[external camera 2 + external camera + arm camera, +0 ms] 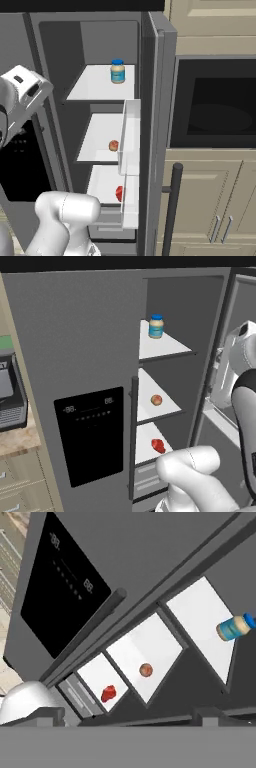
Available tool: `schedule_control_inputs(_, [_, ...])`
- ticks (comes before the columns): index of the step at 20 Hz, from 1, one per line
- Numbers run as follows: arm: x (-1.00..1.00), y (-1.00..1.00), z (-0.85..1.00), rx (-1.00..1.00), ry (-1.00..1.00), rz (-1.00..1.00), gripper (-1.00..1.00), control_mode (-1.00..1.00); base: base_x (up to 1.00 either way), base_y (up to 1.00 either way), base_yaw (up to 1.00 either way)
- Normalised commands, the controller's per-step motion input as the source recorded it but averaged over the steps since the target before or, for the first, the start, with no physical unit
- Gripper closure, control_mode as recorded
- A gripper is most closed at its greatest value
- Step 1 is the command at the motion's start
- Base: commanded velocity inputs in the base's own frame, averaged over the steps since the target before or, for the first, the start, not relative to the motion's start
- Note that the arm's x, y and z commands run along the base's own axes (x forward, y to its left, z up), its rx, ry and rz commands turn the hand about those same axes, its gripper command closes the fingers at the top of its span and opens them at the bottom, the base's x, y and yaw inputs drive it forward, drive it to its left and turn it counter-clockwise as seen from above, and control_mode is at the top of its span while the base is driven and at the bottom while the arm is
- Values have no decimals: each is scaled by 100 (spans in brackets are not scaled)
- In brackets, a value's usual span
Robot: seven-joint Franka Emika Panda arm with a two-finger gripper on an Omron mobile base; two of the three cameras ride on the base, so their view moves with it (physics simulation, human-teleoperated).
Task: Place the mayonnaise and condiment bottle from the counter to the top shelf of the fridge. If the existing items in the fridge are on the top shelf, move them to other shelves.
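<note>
White shelves line the open fridge (75, 331). The mayonnaise jar (156, 326) stands upright on the top shelf (165, 346), toward its back edge. A round apple (156, 400) sits on the middle shelf (150, 406); a red item (158, 445), too small to identify, lies on the bottom shelf. The open door (157, 125) with its bins stands beside the shelves on the right. The gripper (128, 719) is released, jaws wide, holding nothing; its fingertips are barely visible.
</note>
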Motion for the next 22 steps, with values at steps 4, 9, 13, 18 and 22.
schedule_control_inputs(4, [-33, 0, -4, 0, 4, 1, -100, 100, -47, 0, 3])
schedule_control_inputs(9, [0, 0, 0, 0, 0, 0, -100, 100, -100, 54, 0])
schedule_control_inputs(13, [0, 0, 0, 0, 0, 0, -100, 100, -78, 100, 0])
schedule_control_inputs(18, [0, 0, 0, 0, 0, 0, -100, 100, -15, 100, 0])
schedule_control_inputs(22, [0, 0, 0, 0, 0, 0, -100, 100, 27, 100, -7])
